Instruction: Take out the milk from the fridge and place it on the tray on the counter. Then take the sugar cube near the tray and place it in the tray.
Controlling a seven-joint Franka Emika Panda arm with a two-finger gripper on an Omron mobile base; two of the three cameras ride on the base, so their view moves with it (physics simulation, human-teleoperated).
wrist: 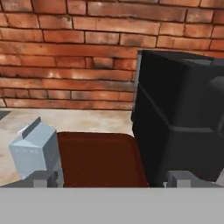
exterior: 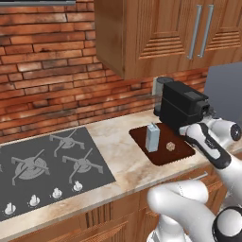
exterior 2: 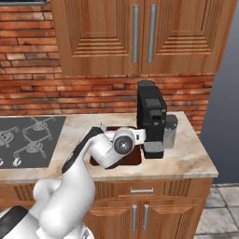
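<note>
**Milk and sugar cube both on the tray, tool spread apart**

The tool (wrist: 111, 177) stands low over the near side of the tray (wrist: 98, 159), and its two fingertips (wrist: 43, 178) are spread wide with nothing between them. The milk (wrist: 35, 151) stands upright on the tray, just beside the left fingertip, at the left end of the tray. The black coffee machine (wrist: 175, 118) is close on the right side of the tool, behind the right fingertip. In the left base view the sugar cube (exterior: 170, 146) lies on the tray (exterior: 163, 153), between the milk (exterior: 152, 137) and the arm's wrist, apart from the carton. The tray lies flat on the beige surface (exterior: 123, 160), and the grey cooktop (exterior: 47, 170) is well apart on the left
</note>
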